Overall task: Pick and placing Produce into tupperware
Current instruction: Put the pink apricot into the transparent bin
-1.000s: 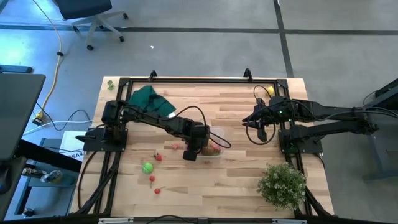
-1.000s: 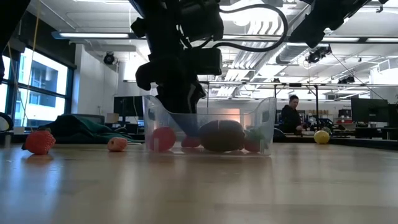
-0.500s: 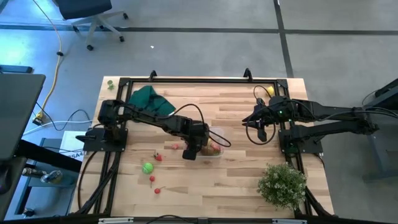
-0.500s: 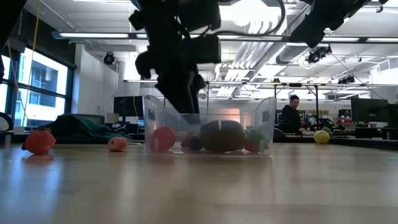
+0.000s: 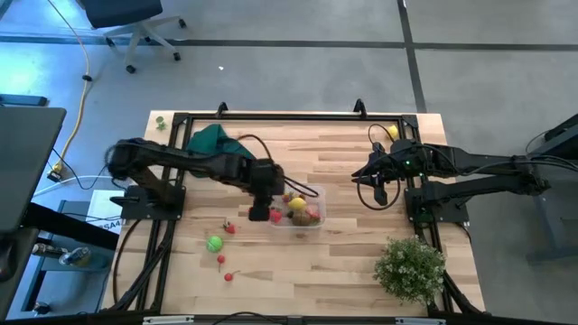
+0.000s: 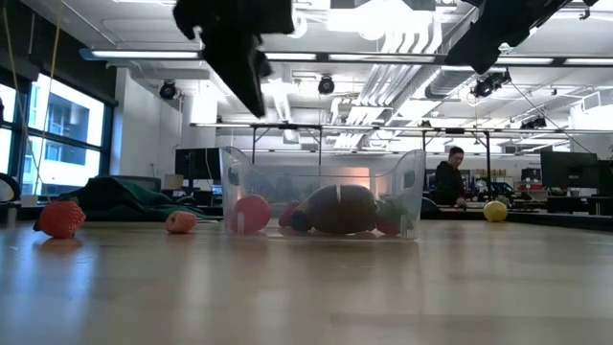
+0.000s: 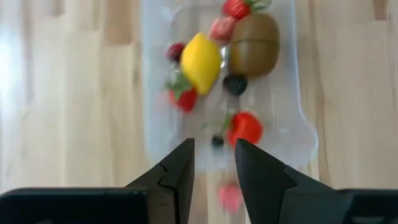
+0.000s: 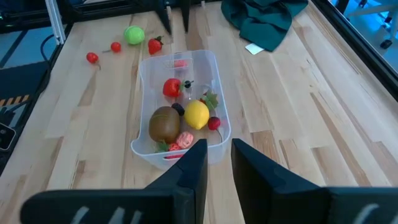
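Now that the left claw [image 5: 259, 214] has lifted clear of the tupperware [image 5: 313, 191], it hangs empty, fingers slightly parted.

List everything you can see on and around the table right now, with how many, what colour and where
tupperware: one, clear, table centre.
produce in the tupperware: a yellow lemon, a brown kiwi, several small red pieces, a small dark one.
produce on the table: a green ball and a few small red pieces near the left front; a yellow piece at the back right.
cloth: one, dark green, back left.
plant: one, pale green, front right corner.
person: one, far off in the room behind.
left gripper: raised just left of the tupperware, holding nothing.
right gripper: waits at the right side, holding nothing.
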### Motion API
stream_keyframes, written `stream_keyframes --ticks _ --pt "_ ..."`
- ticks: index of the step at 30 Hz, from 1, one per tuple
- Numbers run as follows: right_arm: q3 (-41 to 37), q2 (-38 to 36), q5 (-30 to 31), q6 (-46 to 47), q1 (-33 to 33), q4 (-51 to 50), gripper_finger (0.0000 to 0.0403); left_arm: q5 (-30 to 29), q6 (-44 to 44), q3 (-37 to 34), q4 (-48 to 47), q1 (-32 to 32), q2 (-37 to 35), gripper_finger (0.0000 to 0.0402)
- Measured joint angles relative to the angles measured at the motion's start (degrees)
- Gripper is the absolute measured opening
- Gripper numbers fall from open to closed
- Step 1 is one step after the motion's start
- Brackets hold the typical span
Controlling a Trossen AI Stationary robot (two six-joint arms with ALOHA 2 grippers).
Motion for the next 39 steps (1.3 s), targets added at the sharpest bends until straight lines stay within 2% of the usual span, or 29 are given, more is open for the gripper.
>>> stream_keyframes --ticks 5,8,11,17,22,26,34,39 --pt "0.00 0.01 0.00 0.00 0.00 0.00 0.0062 -6.02 -5.94 -0.25 -10.62 -0.19 -5.13 0.0108" --pt "0.00 0.01 0.00 0.00 0.00 -0.02 0.0062 -5.82 -9.67 -3.45 -12.23 -0.19 -7.19 0.0108" --pt "0.00 -0.01 0.00 0.00 0.00 -0.01 0.0062 -3.13 -10.69 -9.90 -7.39 -0.23 -8.57 0.0108" --pt "0.00 -0.01 0.02 0.00 0.00 0.00 0.0062 4.22 -12.12 -24.39 12.26 -0.22 -10.92 0.0108" --pt "0.00 -0.01 0.01 0.00 0.00 0.00 0.0062 7.44 -13.04 -30.93 19.89 -0.15 -10.93 0.0108" --pt "0.00 0.01 0.01 0.00 0.00 -0.02 0.0062 7.48 -13.04 -33.59 23.95 -0.12 -10.93 0.0108" --pt "0.00 0.00 0.01 0.00 0.00 -0.02 0.0062 7.17 -10.92 -33.73 24.86 -0.12 -10.93 0.0109" --pt "0.00 0.01 0.02 0.00 0.00 -0.01 0.0062 6.10 -10.47 -33.73 24.98 -0.13 -10.64 0.0145"
